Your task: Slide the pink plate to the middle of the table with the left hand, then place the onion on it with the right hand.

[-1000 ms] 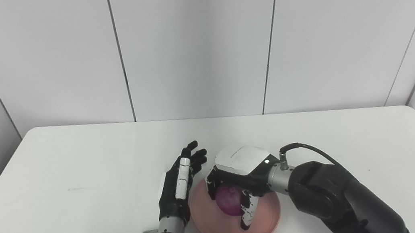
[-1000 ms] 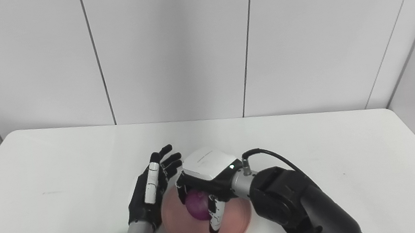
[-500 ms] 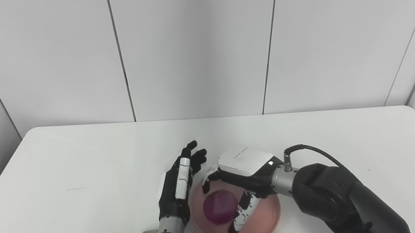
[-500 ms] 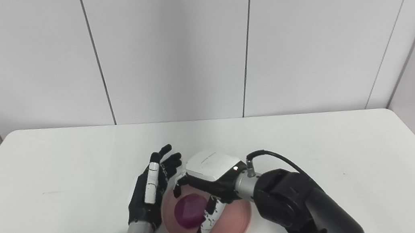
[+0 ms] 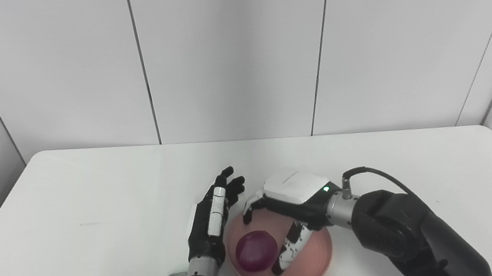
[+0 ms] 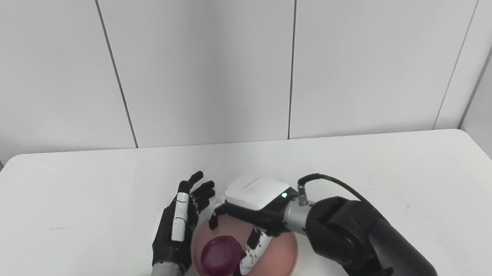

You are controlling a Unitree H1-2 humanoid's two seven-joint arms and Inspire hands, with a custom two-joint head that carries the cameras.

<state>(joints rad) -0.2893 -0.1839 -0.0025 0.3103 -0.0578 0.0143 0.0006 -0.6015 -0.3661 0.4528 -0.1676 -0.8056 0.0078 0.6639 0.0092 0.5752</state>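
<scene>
The pink plate (image 5: 288,267) sits on the white table (image 5: 71,230), near the front edge and about in the middle from side to side. The purple onion (image 5: 256,250) lies on the plate, on its left part, close to the rim.

The right hand (image 5: 292,208) hangs over the plate with its fingers spread apart. It holds nothing. 1 of its fingers (image 5: 288,252) points down just beside the onion; I cannot tell if it touches it.

The left hand (image 5: 214,222) stands on its edge just beside the plate's left rim. Its fingers are straight and apart, and it holds nothing too.

So both jobs look done: the plate is in place and the onion is on it. I think the only things left are for the 2 hands to pull away and for the onion to lie quiet.
</scene>
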